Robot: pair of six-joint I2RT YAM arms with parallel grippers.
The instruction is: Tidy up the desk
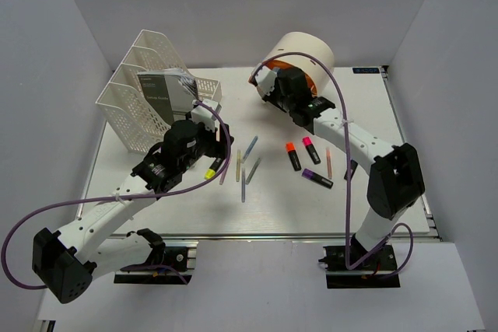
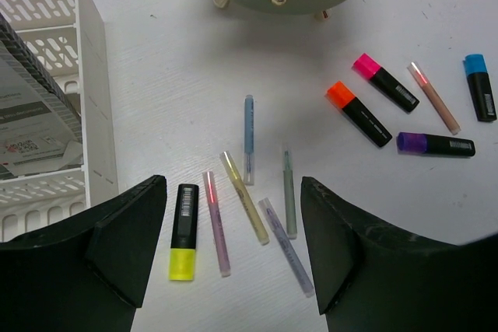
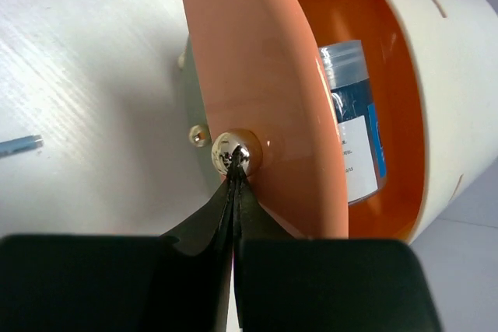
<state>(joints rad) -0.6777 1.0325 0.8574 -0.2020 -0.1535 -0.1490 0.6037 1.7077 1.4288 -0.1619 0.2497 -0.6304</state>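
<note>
Left gripper wide over yellow-capped black highlighter, white mesh file rack left. Right gripper pinched closed against metal ball knob on orange drawer front.

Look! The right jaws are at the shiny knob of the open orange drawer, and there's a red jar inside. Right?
Not quite: the jar is blue, not red, as the right wrist view shows. The right jaws are indeed at the shiny knob of the open orange drawer.
</note>
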